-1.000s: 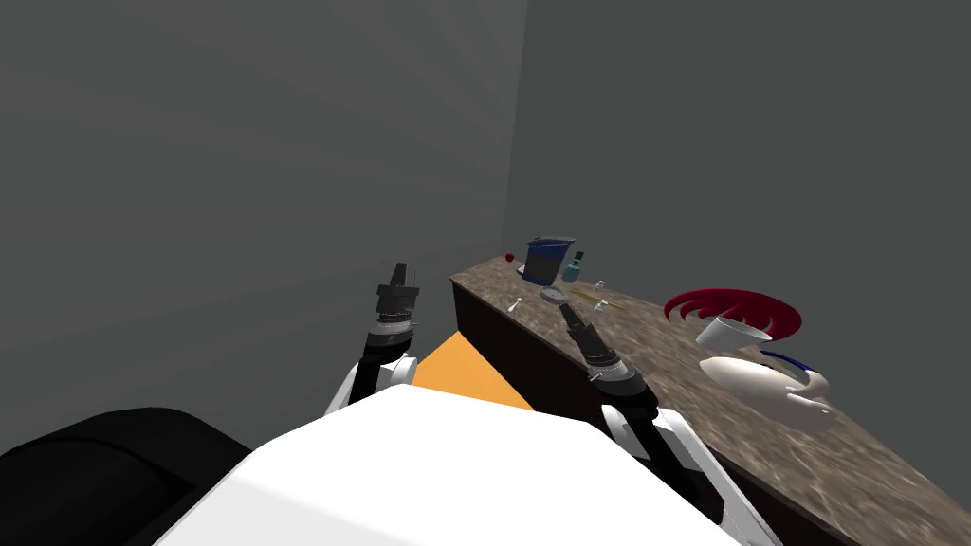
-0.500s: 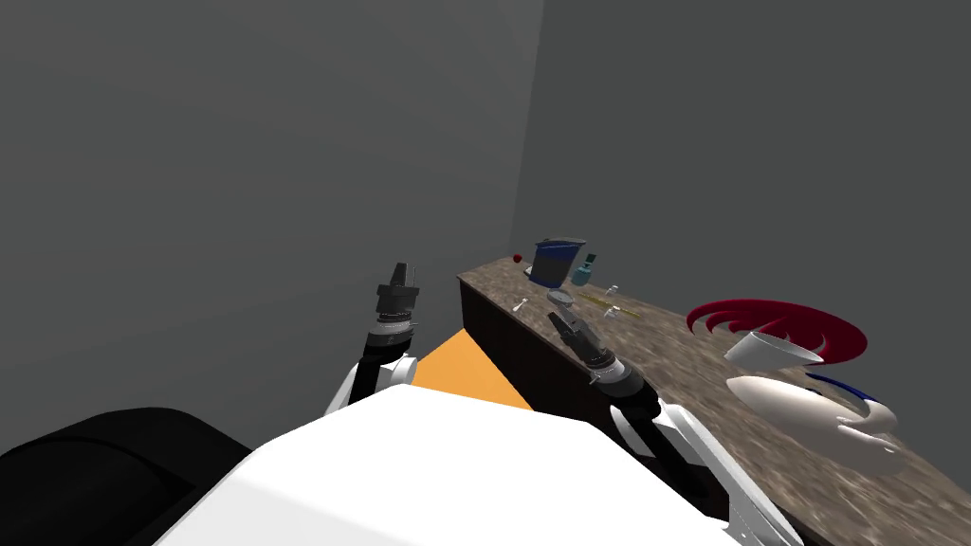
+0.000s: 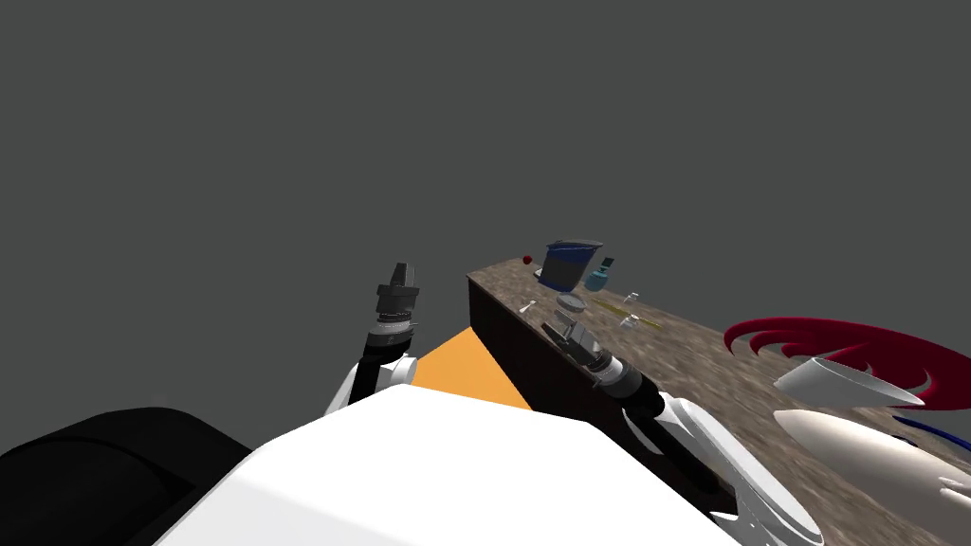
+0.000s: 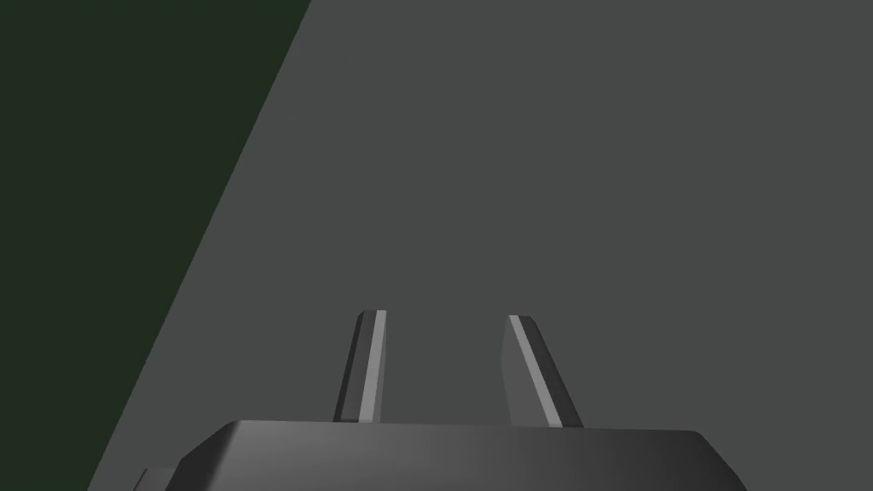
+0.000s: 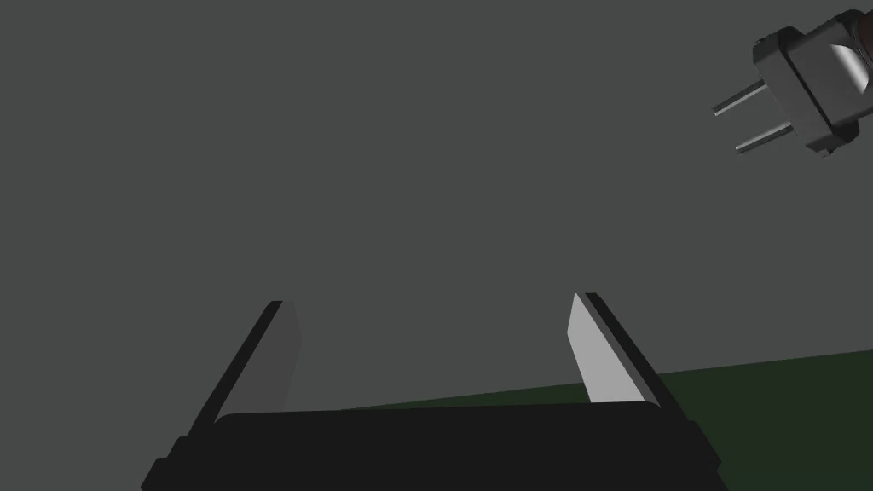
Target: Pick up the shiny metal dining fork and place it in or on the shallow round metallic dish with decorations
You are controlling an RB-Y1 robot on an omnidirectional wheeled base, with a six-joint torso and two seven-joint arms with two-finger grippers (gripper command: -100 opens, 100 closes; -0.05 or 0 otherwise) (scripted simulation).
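Near counter point(image 3: 683, 353) edge: fork point(image 3: 527, 306) small, pale, silvery, near round grey dish point(image 3: 570, 302); left gripper point(image 4: 445, 314), right gripper point(image 5: 430, 298) parted.

No lettering, label, brand, number or sign can be read on anything here.

On the counter point(image 3: 702, 365), at the far end: small ball point(image 3: 527, 258) at the back corner, jug point(image 3: 569, 263) just beside it, little bottle point(image 3: 598, 277) right of the jug. Before the jug, the round dish point(image 3: 570, 303). Fork point(image 3: 527, 306) left of the dish, apart from it, near the counter's edge. Thin stick point(image 3: 616, 308) right of the dish. Nearer and well apart, swirly plate point(image 3: 834, 339) with a cup point(image 3: 839, 381) before it. Right gripper point(image 3: 551, 328) just before the dish. Left gripper point(image 3: 400, 269) left of the counter.
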